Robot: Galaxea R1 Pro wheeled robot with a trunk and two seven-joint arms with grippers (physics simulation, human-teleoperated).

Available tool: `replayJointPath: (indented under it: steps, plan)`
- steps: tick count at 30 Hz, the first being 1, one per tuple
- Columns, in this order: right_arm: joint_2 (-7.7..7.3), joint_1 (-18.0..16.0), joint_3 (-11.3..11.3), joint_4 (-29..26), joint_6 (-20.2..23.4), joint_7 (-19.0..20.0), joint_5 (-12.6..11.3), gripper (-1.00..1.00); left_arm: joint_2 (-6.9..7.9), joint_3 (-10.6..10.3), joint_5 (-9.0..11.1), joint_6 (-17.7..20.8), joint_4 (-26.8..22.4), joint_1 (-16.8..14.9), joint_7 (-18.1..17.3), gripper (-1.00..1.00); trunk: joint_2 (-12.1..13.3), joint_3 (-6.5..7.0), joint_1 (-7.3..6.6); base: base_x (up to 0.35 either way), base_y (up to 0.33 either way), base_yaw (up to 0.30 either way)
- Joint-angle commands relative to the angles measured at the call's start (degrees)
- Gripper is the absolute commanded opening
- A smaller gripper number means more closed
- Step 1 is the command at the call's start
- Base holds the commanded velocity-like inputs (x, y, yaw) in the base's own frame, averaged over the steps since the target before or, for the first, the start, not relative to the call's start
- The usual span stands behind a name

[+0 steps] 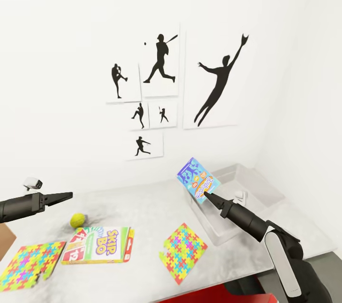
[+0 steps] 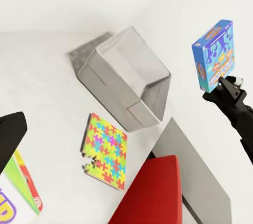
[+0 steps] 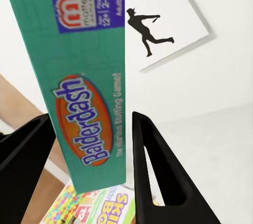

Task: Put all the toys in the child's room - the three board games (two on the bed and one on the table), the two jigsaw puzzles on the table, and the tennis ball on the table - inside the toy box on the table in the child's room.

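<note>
The right gripper (image 1: 209, 194) holds the blue board game (image 1: 198, 180) in the air, its jaws clamped on the lower edge of the box. The box hangs tilted above the near end of the toy box (image 1: 247, 184), which stands on the counter (image 1: 142, 203) near the right wall.

The left gripper (image 1: 64, 195) hovers over the left part of the counter; its jaws are wide open, with nothing between them. Below it lies the tennis ball (image 1: 77, 220), and just beside the ball lies the SKIP-BO game (image 1: 99, 245). One jigsaw puzzle (image 1: 29, 262) lies at the left edge, touching the SKIP-BO game. The other jigsaw puzzle (image 1: 183, 251) lies between the SKIP-BO game and the toy box. Baseball pictures (image 1: 161, 89) hang on the wall behind.
</note>
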Motion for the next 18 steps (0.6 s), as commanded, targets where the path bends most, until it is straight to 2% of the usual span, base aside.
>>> replayJointPath:
  steps: [1, 18]
  plan:
    - [0.0, -0.05, -0.04, -0.01, 0.43, 0.05, -0.37, -1.0, 0.02, 0.01, -0.07, 0.56, 0.0, -0.05, -0.26, 1.0, -0.13, -0.13, 0.05, 0.082, 0.0, 0.0]
    - [-0.16, -0.05, -0.43, 0.35, 0.53, -0.02, -0.4, -1.0, 0.03, 0.02, -0.02, 0.27, 0.0, -0.06, -0.26, 1.0, -0.13, -0.13, 0.05, 0.007, 0.0, 0.0]
